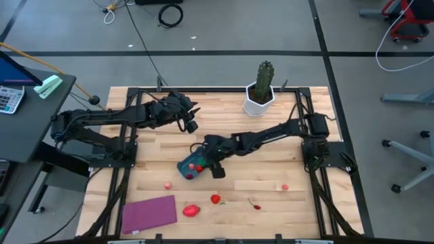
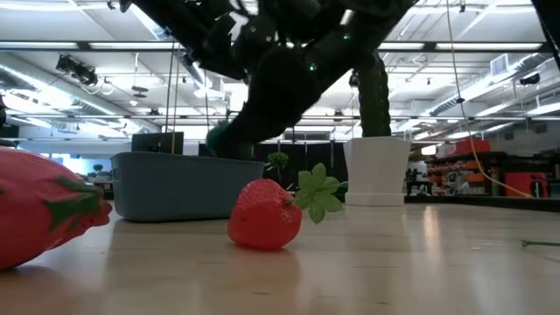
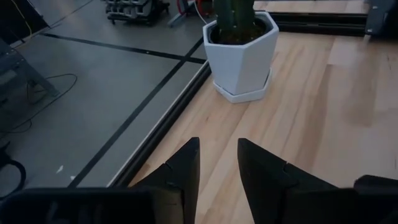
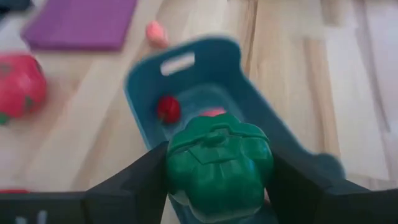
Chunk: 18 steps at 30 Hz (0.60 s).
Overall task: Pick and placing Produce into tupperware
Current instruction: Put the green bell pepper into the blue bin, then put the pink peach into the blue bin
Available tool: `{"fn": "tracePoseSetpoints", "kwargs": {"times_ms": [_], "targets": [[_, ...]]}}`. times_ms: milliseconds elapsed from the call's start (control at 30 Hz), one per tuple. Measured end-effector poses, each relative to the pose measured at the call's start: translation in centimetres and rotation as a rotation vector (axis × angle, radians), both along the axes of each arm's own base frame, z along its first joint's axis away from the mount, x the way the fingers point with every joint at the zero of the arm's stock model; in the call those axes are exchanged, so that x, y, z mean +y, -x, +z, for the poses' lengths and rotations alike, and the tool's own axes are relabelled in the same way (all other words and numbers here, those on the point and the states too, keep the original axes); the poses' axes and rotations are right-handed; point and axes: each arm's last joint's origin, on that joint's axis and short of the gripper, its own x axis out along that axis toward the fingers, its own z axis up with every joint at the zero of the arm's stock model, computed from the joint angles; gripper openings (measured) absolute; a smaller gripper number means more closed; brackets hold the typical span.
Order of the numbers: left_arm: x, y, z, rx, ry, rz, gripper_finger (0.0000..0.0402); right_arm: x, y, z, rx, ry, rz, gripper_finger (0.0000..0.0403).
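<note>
The teal tupperware [image 1: 190, 167] [image 4: 205, 87] [image 2: 187, 185] stands on the table's middle, with a small red piece [image 4: 168, 109] and a pink piece [image 4: 214, 113] inside. My right gripper [image 1: 211, 161] [image 4: 217, 165] hovers over its right end, shut on a green produce piece [image 4: 219, 163]. Loose produce lies nearer the table's near edge: a strawberry [image 1: 215, 198] [image 2: 263, 214], a larger red fruit [image 1: 192, 211] [image 2: 39, 214] and two pink pieces [image 1: 167, 185] [image 1: 285, 188]. My left gripper [image 1: 190, 119] [image 3: 217, 168] waits open, up by the far left. My right gripper pinches the green produce piece by its two sides [image 4: 177, 163], one finger on each. The fingers [image 4: 134, 180] come from above, slanting down from the table's right. The piece is lifted clear, above the tupperware's open top.
A cactus in a white pot [image 1: 260, 91] [image 3: 241, 53] [image 2: 376, 171] stands near the far edge. A flat purple mat [image 1: 149, 212] [image 4: 81, 23] lies at the near left corner. A small stem-like bit [image 1: 255, 203] lies near the strawberry. Bare wood [image 1: 271, 169] shows right of the tupperware.
</note>
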Motion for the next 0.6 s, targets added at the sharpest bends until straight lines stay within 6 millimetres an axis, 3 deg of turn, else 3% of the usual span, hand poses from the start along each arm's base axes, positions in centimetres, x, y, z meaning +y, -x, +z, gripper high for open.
{"fn": "tracePoseSetpoints", "kwargs": {"times_ms": [300,467,600], "targets": [[0.0,0.1,-0.1,0.016,0.005,0.001,0.0123,0.1,-1.4,-0.9,0.062,0.033,0.029,0.0283],[-0.1,0.2,-0.1,0.019,0.004,-0.001,0.0121,-0.1,-0.9,2.0,0.002,0.106,-0.007,0.0287],[-0.5,1.3,0.9,-0.008,0.01,-0.003,0.0117,-0.3,1.3,5.4,0.06,0.121,-0.019,0.0277]]}}
